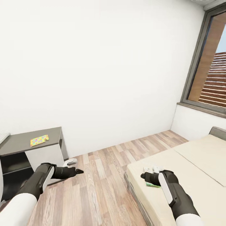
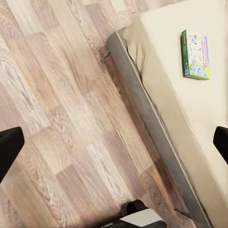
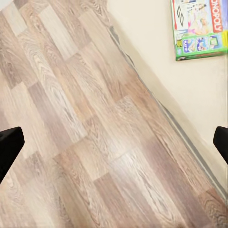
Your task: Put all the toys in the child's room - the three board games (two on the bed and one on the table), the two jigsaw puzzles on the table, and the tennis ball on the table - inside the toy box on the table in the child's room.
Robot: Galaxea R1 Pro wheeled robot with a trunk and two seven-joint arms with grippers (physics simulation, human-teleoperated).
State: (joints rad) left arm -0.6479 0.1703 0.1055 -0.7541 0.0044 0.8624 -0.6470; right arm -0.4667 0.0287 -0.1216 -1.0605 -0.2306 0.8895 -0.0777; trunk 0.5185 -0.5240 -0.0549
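White-walled room, plank floor [image 1: 103, 175], bed [image 1: 188, 175] at right, table [image 1: 31, 141] at left.
A puzzle [image 1: 39, 140] lies on the table; a green game box [image 3: 198, 28] lies near the bed's edge. Left gripper [image 2: 114, 142] and right gripper [image 3: 114, 142] both spread wide, empty, over floor.

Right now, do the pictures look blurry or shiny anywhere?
Head view: even light, walls bend near the edges. Left wrist view: the board game print is too soft to read. Right wrist view: the floor gleams faintly, and the finger tips at the picture's edges look sharp.
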